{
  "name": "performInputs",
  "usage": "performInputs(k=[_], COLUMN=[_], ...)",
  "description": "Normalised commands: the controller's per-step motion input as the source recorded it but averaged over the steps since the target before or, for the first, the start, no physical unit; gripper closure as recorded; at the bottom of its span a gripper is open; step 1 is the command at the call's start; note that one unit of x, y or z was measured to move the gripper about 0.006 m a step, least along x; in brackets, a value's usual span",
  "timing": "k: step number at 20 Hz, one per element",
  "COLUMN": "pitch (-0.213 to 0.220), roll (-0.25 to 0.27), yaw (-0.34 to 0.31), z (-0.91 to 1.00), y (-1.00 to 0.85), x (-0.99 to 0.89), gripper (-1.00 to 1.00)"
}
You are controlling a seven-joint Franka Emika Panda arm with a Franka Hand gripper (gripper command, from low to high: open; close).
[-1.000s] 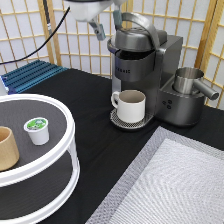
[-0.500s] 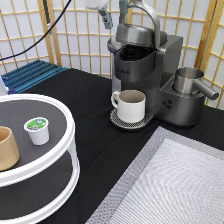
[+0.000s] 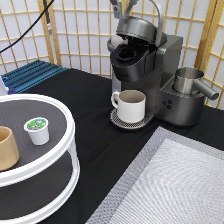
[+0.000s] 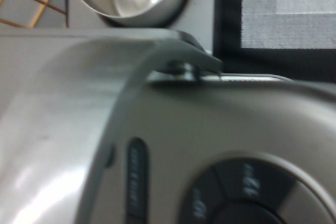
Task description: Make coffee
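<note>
The coffee pod (image 3: 37,130), white with a green foil top, stands upright on the top tier of a round white stand (image 3: 67,127). The grey coffee machine (image 3: 150,65) has its lid (image 3: 137,29) tilted up, its silver handle (image 3: 158,22) raised, and its dark pod chamber (image 3: 129,52) exposed. A cream-white mug (image 3: 131,105) sits on the drip tray under the spout. My gripper (image 3: 123,6) shows only at the exterior view's top edge, just above the lid and far from the pod. The wrist view is filled by the machine's silver lid (image 4: 67,110).
A tan handleless cup (image 3: 6,147) stands on the stand to the exterior view's left of the pod. A metal pitcher (image 3: 189,80) sits on the machine's side at the exterior view's right. A grey mat (image 3: 175,185) covers the bottom right. A blue rack (image 3: 30,75) lies at the left.
The gripper has risen toward the exterior view's top edge. The machine's handle has swung up and the lid has opened, baring the pod chamber.
</note>
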Motion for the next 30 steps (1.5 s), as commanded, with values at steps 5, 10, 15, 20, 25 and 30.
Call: performInputs(k=[5,10,15,20,25,30], pitch=[0.016,0.002,0.0,-0.005,-0.011,-0.119], roll=[-0.118,-0.144,0.01,0.002,-0.012,-0.087], yaw=[-0.093,-0.04,-0.001,0.0,0.0,-0.032], z=[0.35,0.34,0.24,0.0,-0.18,-0.56], y=[0.59,0.19,-0.7,-1.0,-0.98,-0.75], x=[0.44,0.11,-0.17,-0.36,-0.41,-0.61], gripper=[-1.0,-1.0,-1.0,-1.0,-1.0,-1.0])
